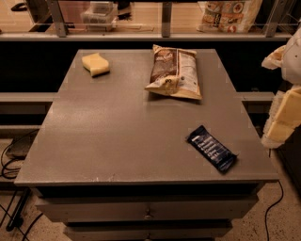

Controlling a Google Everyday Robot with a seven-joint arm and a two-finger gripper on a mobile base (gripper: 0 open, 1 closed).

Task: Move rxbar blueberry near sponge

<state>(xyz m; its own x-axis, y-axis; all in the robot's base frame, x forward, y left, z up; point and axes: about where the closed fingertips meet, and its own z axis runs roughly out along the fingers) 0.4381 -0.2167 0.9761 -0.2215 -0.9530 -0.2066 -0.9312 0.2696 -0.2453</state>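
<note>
The rxbar blueberry [212,148] is a flat dark navy wrapper with white lettering, lying diagonally near the front right corner of the grey table [117,136]. The sponge [95,64] is a pale yellow wavy block at the table's far left corner. My gripper [283,117] shows at the right edge of the camera view, cream-yellow, off the table's right side and to the right of the rxbar, holding nothing that I can see.
A large brown-and-white chip bag [174,72] lies at the far middle-right of the table. A shelf with packages [228,14] runs behind the table. Cables [9,164] hang at the lower left. Drawers sit under the tabletop.
</note>
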